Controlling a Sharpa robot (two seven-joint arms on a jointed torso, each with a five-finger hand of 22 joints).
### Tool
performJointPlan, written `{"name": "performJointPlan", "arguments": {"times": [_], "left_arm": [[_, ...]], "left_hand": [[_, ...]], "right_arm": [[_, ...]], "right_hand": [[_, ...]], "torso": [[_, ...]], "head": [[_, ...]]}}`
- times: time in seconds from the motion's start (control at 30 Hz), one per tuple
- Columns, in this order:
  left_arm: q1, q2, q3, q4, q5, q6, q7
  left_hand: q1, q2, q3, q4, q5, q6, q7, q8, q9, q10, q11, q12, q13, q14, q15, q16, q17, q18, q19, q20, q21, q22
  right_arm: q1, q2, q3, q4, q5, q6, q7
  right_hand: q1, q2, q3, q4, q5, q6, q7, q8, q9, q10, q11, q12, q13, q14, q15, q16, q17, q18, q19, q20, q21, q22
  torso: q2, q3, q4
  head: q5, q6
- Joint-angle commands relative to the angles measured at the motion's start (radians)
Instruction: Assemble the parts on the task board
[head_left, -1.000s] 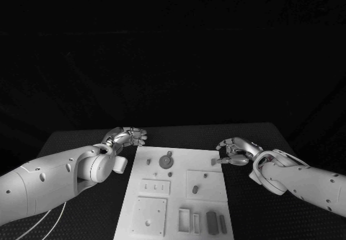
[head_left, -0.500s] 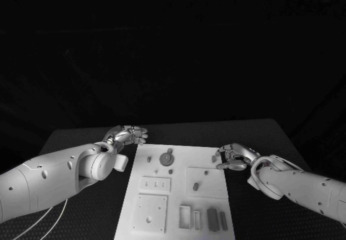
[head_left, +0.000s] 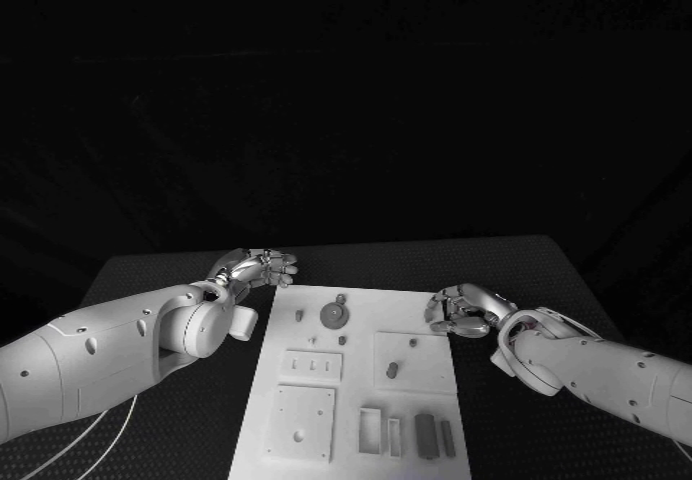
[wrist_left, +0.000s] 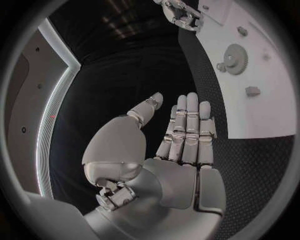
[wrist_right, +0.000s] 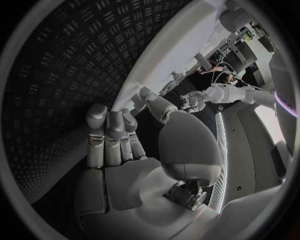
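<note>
Black, ridged rubber matting covers the table (head_left: 173, 270), and the white rectangular task board (head_left: 361, 385) lies lengthwise in the middle of it, running from you toward 12 o'clock.

Your right hand (head_left: 462, 310) sits at the board's right edge, roughly at 2 o'clock from the board's centre. Its fingers are curled in over the edge; I cannot tell from these views whether they pinch a part or only rest there. Your left hand (head_left: 255, 268) hovers off the board's far left corner, at about 11 o'clock. In the left wrist view its fingers (wrist_left: 187, 125) are straight, side by side with the thumb apart, and they hold nothing.

My reading is that you are reaching for a small piece at the right edge. Settle the right fingertips squarely on it before lifting, and keep the left hand close enough to steady the board if it slides.

As for the board itself: a small grey toothed gear (head_left: 333, 316) sits near the far end at 12 o'clock, with little pegs beside it. A square recessed plate (head_left: 411, 362) holds a small dark oval part (head_left: 392, 371) at 3 o'clock. Narrow dark bars (head_left: 426, 437) lie beside empty slots at the near end, around 5 o'clock.
</note>
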Motion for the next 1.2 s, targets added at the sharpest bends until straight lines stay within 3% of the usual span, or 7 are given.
{"name": "performJointPlan", "arguments": {"times": [0.03, 0.23, 1.2], "left_arm": [[0.000, 0.002, 0.001, 0.002, 0.002, 0.017, 0.008], [0.000, 0.003, 0.001, 0.001, 0.002, 0.018, 0.007], [0.000, 0.003, 0.001, 0.000, 0.000, 0.021, 0.004]], "left_hand": [[-0.006, 0.002, 0.003, 0.001, -0.005, -0.004, -0.001, -0.003, 0.001, 0.001, 0.003, -0.004, 0.000, -0.001, 0.002, 0.004, 0.001, 0.014, -0.006, -0.001, 0.005, -0.002], [-0.007, 0.002, 0.003, 0.001, -0.005, -0.004, -0.001, -0.003, 0.002, 0.001, 0.003, -0.004, 0.000, -0.001, 0.002, 0.004, 0.001, 0.014, -0.006, -0.001, 0.005, -0.002], [-0.007, 0.002, 0.004, 0.001, -0.006, -0.005, -0.001, -0.004, 0.003, 0.001, 0.003, -0.004, 0.001, -0.001, 0.002, 0.004, 0.001, 0.014, -0.007, -0.001, 0.005, -0.002]], "right_arm": [[-0.003, 0.006, -0.002, 0.000, 0.002, 0.026, 0.009], [-0.003, 0.008, -0.001, 0.001, 0.002, 0.025, 0.009], [-0.003, 0.017, -0.001, 0.003, -0.013, 0.014, -0.006]], "right_hand": [[0.008, 0.009, 0.012, 0.002, -0.006, 0.028, 0.008, 0.008, 0.005, -0.073, 0.003, -0.001, -0.001, 0.001, -0.008, -0.003, 0.002, 0.069, -0.003, 0.005, 0.001, 0.012], [0.021, 0.029, 0.041, 0.002, -0.006, 0.060, -0.002, 0.027, 0.012, -0.071, -0.006, 0.000, -0.001, 0.001, -0.017, -0.002, 0.005, 0.069, -0.005, 0.006, 0.006, 0.015], [0.005, 0.034, 0.060, -0.003, -0.006, 0.114, -0.013, 0.054, 0.024, -0.063, -0.017, 0.005, -0.002, 0.006, -0.027, 0.001, 0.010, 0.069, -0.002, 0.006, 0.019, 0.016]], "torso": [[-0.001, -0.0007, -0.0002], [-0.002, -0.0021, -0.0003], [-0.002, -0.0041, -0.0007]], "head": [[0.001, -0.002], [0.000, -0.003], [-0.001, -0.008]]}}
